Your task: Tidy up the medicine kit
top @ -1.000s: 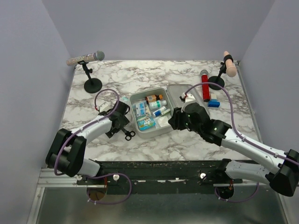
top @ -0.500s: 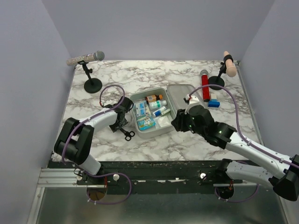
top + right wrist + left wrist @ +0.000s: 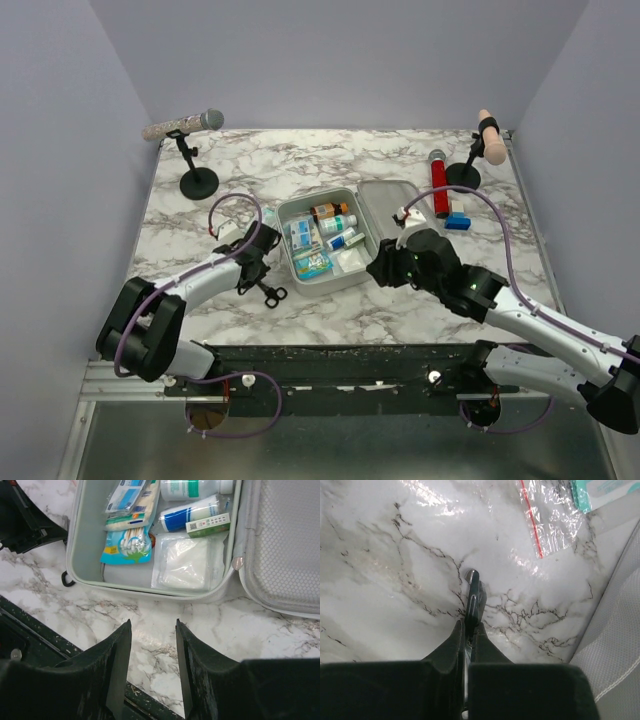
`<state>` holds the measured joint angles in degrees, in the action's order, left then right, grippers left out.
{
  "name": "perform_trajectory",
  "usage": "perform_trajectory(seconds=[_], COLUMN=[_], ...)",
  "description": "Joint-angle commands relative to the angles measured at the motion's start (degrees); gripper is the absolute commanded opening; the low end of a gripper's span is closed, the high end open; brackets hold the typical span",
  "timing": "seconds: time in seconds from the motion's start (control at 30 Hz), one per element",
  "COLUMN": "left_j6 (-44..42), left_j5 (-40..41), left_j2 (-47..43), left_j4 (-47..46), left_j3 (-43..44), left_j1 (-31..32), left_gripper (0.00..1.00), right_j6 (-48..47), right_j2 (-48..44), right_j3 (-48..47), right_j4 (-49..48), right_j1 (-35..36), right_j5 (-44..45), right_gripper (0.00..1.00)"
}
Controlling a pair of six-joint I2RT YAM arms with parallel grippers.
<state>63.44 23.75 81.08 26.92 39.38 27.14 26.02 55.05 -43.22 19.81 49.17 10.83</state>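
Scissors [image 3: 272, 292] lie on the marble surface [image 3: 420, 160] just left of the kit [image 3: 338, 283]. The left end effector [image 3: 254, 268] is clamped on the blades. The wrist view shows the fingers [image 3: 450, 647] pressed together around the thin metal, with the handles trailing toward the arm bases. Gripping the flat blades is probably meant to shift the scissors on the surface.

The kit sits mid-surface, open, with its lid folded flat to the right so the contents are reachable from above. The right end effector [image 3: 152, 627] hovers over the near rim, fingers apart and empty, likely standing by to steady the case.

A red cylinder [image 3: 439, 185] and a blue box [image 3: 457, 221] lie beyond the lid. Plain pale walls enclose the surface on three sides.
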Motion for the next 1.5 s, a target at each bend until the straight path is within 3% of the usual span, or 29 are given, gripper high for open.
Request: perform_trajectory(seconds=[0.0,0.17,0.47,0.97,1.1,1.23,1.33,1.47], left_j6=[0.7,0.5,-0.1,-4.2,-5.7,-4.5,-3.7,-1.9], left_j5=[-7.9,-9.5,-7.0,-6.3,-9.5,-10.7,-9.4,-6.7], left_j2=[-2.6,-11.7,-24.7,-32.7,-30.6,-30.3,-28.8,-23.5], left_j4=[2.3,-2.2,-0.5,-2.0,-4.0,-4.2,-2.1,2.9], left_j3=[-7.1,-10.5,-10.5,-7.1,-10.0,-13.4,-13.5,-10.8], left_j1=[1.5,1.8,1.8,1.8,1.8,1.9,2.6,4.6], left_gripper=[0.0,0.0,0.0,0.0,0.47,0.85,0.99,0.99], right_j6=[-2.8,-4.2,-2.9,-3.3,-3.3,-3.2,-3.7,-4.1], right_j2=[-1.2,0.3,2.3,4.3,5.2,4.9,4.7,4.9], right_j3=[1.3,0.9,0.0,-1.3,-1.2,-1.0,-1.1,-1.2], right_j4=[-2.8,-6.1,-6.8,-7.1,-7.3,-7.2,-6.5,-5.8], right_j1=[0.2,0.5,0.6,0.6,0.7,0.7,0.7,0.7], right_j5=[-8.3,-17.4,-18.9,-19.9,-21.5,-21.5,-20.6,-19.7], right_gripper=[0.49,0.48,0.48,0.48,0.48,0.48,0.48,0.49])
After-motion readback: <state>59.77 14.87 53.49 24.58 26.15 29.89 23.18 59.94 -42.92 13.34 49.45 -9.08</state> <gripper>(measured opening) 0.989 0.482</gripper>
